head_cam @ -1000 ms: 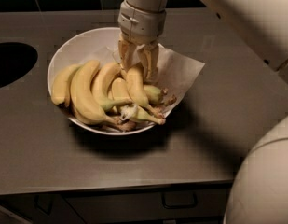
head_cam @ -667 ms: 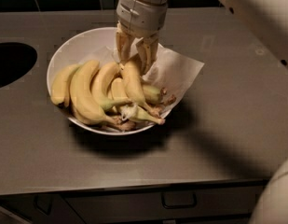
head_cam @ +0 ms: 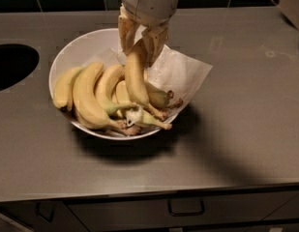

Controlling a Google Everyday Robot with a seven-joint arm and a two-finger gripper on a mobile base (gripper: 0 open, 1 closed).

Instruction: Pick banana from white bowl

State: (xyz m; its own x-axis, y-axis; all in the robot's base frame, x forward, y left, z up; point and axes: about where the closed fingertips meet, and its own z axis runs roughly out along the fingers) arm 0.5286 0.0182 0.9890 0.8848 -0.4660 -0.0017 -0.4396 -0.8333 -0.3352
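gripper (head_cam: 139, 46) over far side of the white bowl (head_cam: 59, 64), fingers (head_cam: 125, 33) clamped on blunt tip of the banana (head_cam: 135, 81). fruit hangs below them, stem down among other bananas (head_cam: 88, 95), likely so it lifts clear endwise.

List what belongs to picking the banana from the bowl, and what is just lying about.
Job: curved yellow banana, gripped at its upper end; robot's gripper above the bowl; wide glossy white bowl.
Lying about: other yellow bananas; crinkled white paper; grey countertop; dark round opening.
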